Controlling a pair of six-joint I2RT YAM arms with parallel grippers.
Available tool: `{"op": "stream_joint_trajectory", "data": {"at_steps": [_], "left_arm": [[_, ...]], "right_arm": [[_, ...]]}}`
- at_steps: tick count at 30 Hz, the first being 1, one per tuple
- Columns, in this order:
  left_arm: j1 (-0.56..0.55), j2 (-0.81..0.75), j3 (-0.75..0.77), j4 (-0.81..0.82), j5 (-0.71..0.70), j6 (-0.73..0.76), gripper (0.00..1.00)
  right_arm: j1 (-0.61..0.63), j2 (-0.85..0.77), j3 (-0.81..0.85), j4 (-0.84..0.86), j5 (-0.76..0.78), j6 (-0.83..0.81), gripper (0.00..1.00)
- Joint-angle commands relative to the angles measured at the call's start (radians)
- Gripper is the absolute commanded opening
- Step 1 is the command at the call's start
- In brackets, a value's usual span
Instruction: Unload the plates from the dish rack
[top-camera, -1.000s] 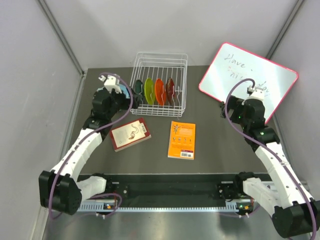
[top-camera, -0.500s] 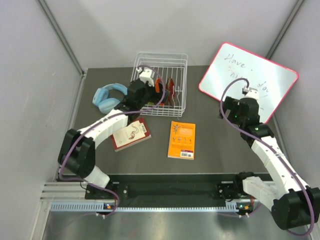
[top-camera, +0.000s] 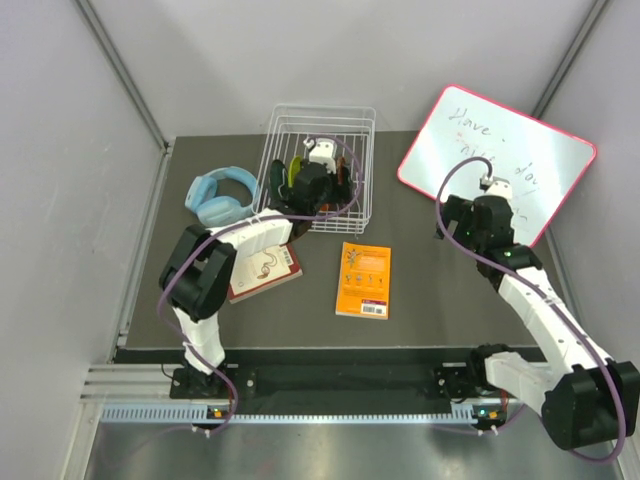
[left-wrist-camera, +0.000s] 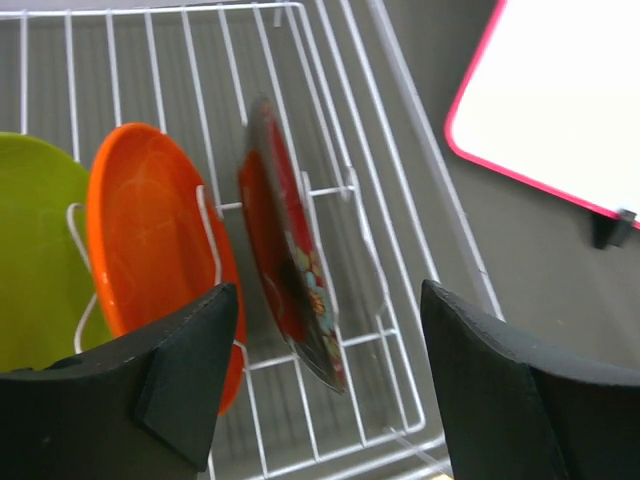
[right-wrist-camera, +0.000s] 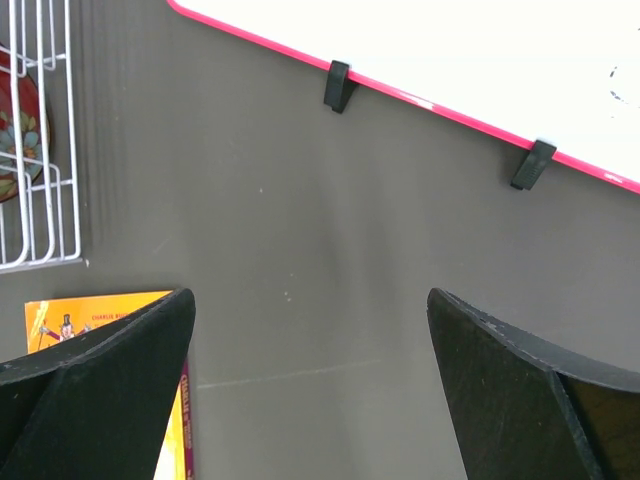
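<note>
Hard to make out much of the dish rack (top-camera: 340, 125) from above, with the left arm draped across its front. Only slivers there of the dark teal plate (top-camera: 277, 180) and the lime green plate (top-camera: 293, 171). From the left wrist, cut off at the frame edge, the lime green one again. Beside it, upright in the slots, the orange plate (left-wrist-camera: 150, 230) and the dark red floral plate (left-wrist-camera: 290, 280). All four in the rack, none lifted.

Spread wide above the rack: the left end effector (left-wrist-camera: 330, 360), a finger either side of the floral plate's near edge and apart from it. Likewise spread and pinching nothing: the right end effector (right-wrist-camera: 312, 350), over bare counter (right-wrist-camera: 330, 200) between the orange book (top-camera: 364, 280) and the pink-framed whiteboard (right-wrist-camera: 450, 50). Partly hidden under the left arm, a maroon book (top-camera: 268, 270).

A second ago, over the blue headphones (top-camera: 220, 195) left of the rack. Half a second ago, over the green plates. Now further right, at the red one. Hardly any shift on the right.
</note>
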Motion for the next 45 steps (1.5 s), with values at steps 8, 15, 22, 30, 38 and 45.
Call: {"op": "stream_joint_trajectory", "data": {"at_steps": [8, 15, 22, 30, 38, 45], "left_arm": [[-0.004, 0.100, 0.068, 0.108, -0.136, 0.003, 0.56], [-0.015, 0.105, 0.050, 0.129, -0.150, 0.002, 0.12], [-0.054, 0.105, 0.059, 0.123, -0.303, 0.045, 0.00], [-0.146, 0.119, 0.140, 0.145, -0.662, 0.231, 0.00], [-0.160, 0.039, 0.179, 0.126, -0.727, 0.309, 0.00], [-0.162, -0.119, 0.157, 0.030, -0.706, 0.293, 0.00]], "right_arm": [[0.004, 0.034, 0.003, 0.054, -0.001, 0.010, 1.00], [0.004, 0.043, -0.006, 0.052, 0.001, 0.018, 1.00], [0.004, 0.032, -0.011, 0.035, 0.002, 0.024, 1.00], [0.006, -0.004, -0.011, 0.011, 0.009, 0.026, 1.00], [0.006, -0.061, -0.014, -0.018, 0.010, 0.036, 1.00], [0.006, -0.118, -0.022, -0.029, -0.033, 0.052, 1.00]]}}
